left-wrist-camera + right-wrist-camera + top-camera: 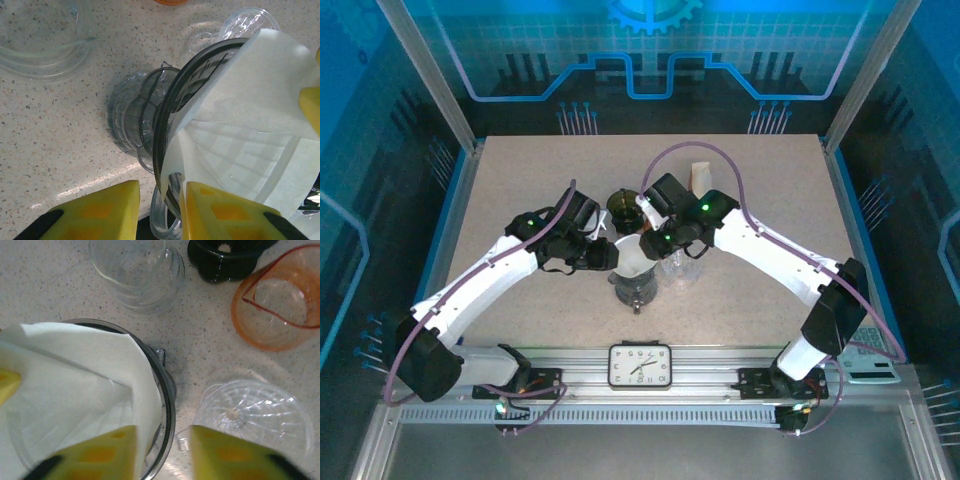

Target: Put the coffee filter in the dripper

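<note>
The white paper coffee filter point(631, 250) sits opened in the mouth of the clear dripper point(634, 288) at the table's middle. In the left wrist view my left gripper point(160, 210) straddles the dripper's dark rim point(165, 115). One finger is outside and the other rests against the filter point(260, 90), with a gap showing. In the right wrist view my right gripper point(164, 455) is open across the opposite rim point(169, 405). Its left finger lies over the filter point(75, 370) and its right finger is outside the dripper. Both grippers point(607, 255) point(656, 243) flank the dripper from either side.
A clear glass cup point(135, 270), a black container point(225, 257) and an orange measuring cup point(277, 305) stand just beyond the dripper. A clear ribbed lid point(250, 415) lies to its right. A beige packet point(700, 178) stands further back, and a clock point(640, 365) sits at the near edge.
</note>
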Robot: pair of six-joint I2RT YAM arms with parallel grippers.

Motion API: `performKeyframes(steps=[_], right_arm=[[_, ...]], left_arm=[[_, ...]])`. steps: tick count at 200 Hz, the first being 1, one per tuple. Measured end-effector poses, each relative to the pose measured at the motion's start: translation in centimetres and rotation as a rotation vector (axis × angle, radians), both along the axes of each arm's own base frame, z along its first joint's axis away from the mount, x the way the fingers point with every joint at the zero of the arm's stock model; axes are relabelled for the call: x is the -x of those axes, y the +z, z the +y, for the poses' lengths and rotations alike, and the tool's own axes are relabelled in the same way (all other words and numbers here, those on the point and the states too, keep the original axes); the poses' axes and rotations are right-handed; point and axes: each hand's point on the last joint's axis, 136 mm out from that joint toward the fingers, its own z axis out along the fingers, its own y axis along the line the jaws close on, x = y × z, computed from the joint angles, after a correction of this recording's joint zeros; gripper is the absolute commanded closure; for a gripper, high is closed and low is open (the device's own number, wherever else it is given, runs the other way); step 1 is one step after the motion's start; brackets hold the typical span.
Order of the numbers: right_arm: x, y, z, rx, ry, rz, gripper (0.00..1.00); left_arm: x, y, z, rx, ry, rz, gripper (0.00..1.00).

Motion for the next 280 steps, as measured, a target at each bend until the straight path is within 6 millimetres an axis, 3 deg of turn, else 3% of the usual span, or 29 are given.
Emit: performKeyframes(steps=[60,125,247,280], right_arm=[[0.0,0.1,0.8,-0.004,0.014,-0.016,0.35],[0.0,-3.5,2.2,0.063,0.040,0.043,0.35],[-0.2,-6.7,2.4,0.138,0.044,0.078,0.36],[-0.2,-7.3,2.3,0.147,0.043,0.083,0.36]], left_arm=[[-0.1,-0.1,0.0,0.002,0.000,-0.003,0.67],[-0.2,-0.2,-0.1,0.005,0.000,-0.008,0.67],[-0.2,-0.5,-0.1,0.002,0.000,-0.001,0.67],[-0.2,-0.6,-0.2,0.006,0.002,0.000,0.62]])
